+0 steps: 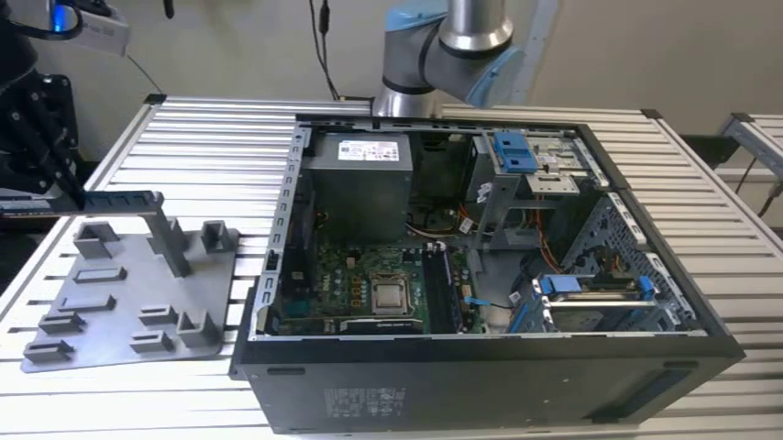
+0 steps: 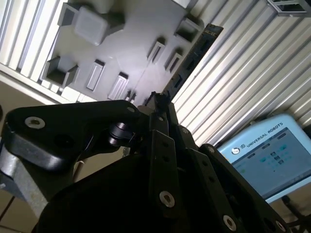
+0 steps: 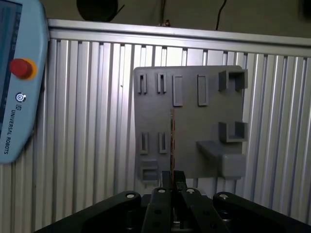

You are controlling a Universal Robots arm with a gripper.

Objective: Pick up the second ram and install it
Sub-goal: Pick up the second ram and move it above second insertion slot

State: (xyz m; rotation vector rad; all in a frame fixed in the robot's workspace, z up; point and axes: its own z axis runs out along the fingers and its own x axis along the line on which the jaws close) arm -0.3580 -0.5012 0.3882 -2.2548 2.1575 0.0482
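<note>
One gripper (image 3: 172,180) clamps second ram (image 3: 172,141) level above grey tray (image 3: 194,128).

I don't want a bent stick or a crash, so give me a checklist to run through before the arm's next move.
1. Grip: ok. The hand is shut on the second ram.
2. Alignment: ok. In the first wrist view the stick runs straight out from the hand.
3. Clearance from the grey tray: cannot tell. In the exterior view the stick's end sits near the top of the tall post.
4. Computer case open, motherboard exposed: ok.
5. Memory slots free, latches open: cannot tell.
</note>
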